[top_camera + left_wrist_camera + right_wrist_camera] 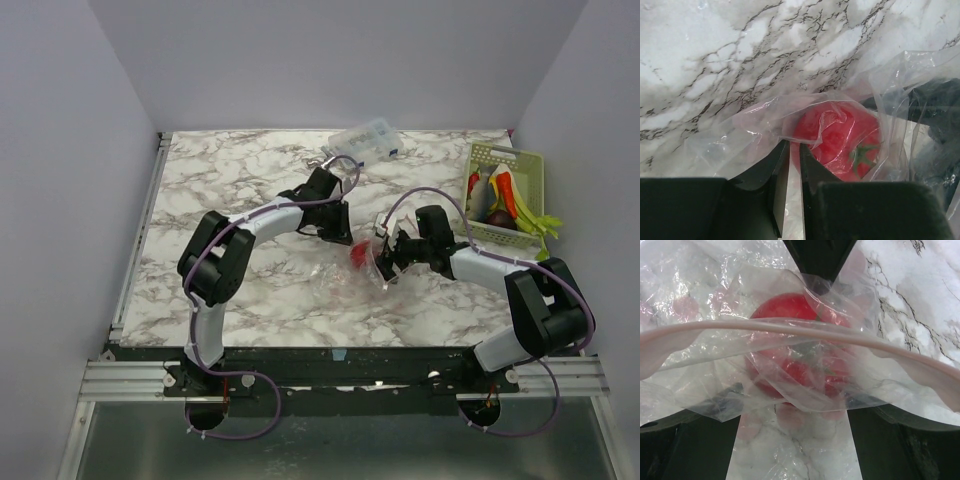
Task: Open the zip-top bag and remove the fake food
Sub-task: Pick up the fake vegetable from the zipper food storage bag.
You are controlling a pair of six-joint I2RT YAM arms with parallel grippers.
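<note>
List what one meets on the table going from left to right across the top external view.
left gripper → red fake tomato inside the zip-top bag → right gripper → green basket of fake food. The clear box at the far edge is left out: it overlaps these.

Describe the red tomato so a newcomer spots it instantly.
On the marble table, find the clear zip-top bag near its middle. The tomato is the round red, green-stemmed toy inside it; the other toys sit in the green basket.
</note>
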